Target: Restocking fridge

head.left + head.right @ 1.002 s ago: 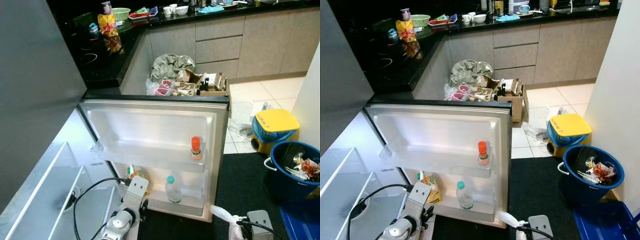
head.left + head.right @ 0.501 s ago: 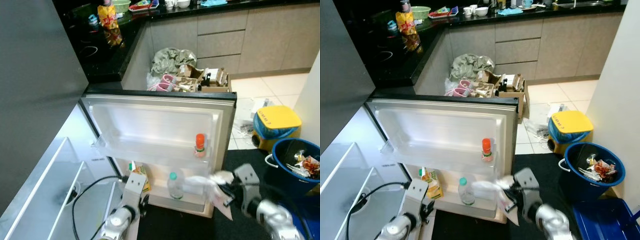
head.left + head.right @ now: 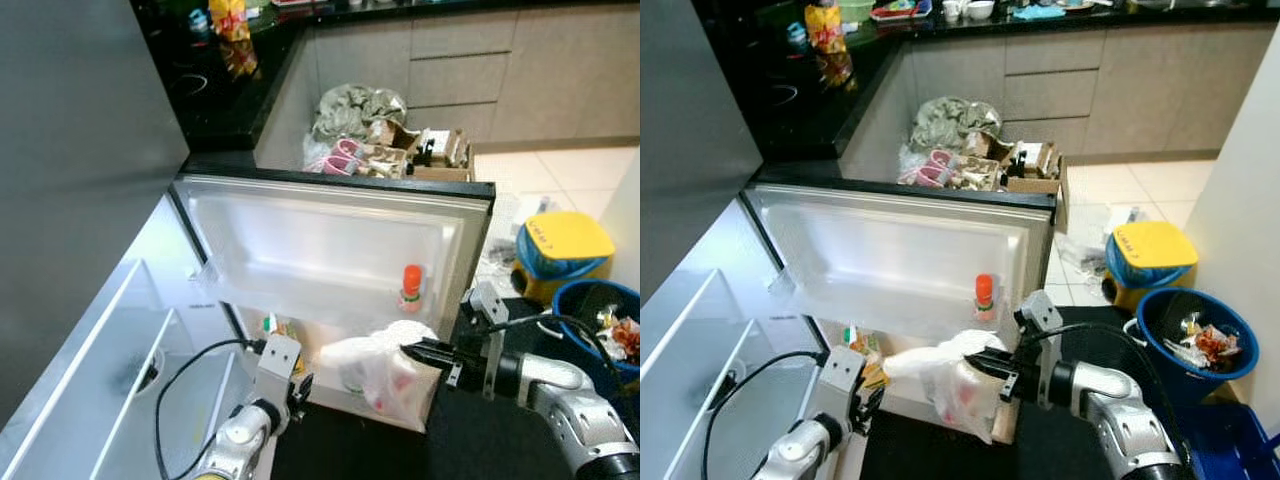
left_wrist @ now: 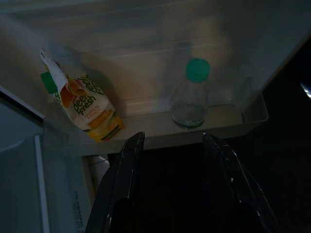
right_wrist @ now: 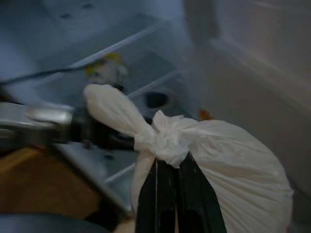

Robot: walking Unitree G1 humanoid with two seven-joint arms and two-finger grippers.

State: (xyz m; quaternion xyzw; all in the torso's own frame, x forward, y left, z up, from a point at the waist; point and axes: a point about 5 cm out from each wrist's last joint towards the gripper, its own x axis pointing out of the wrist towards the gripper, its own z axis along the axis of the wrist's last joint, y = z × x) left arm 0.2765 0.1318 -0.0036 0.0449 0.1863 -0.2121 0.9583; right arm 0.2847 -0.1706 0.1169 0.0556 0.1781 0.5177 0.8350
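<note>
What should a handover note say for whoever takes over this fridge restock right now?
Right gripper: shut on the knot of the white plastic bag, which hangs in front of the open fridge door.
Left gripper: open, holding nothing, low and pointed at the door's bottom shelf.
Door shelves: orange-capped bottle on the upper one; juice carton and green-capped bottle on the bottom one.
Done: bag picked up and brought to the fridge.
Left: put the bag or its contents inside, release, close the door.

The juice carton (image 4: 85, 109) in the fridge door's bottom shelf (image 4: 146, 136) is showing "peel fresh"; its smaller print is reading too blurred.
</note>
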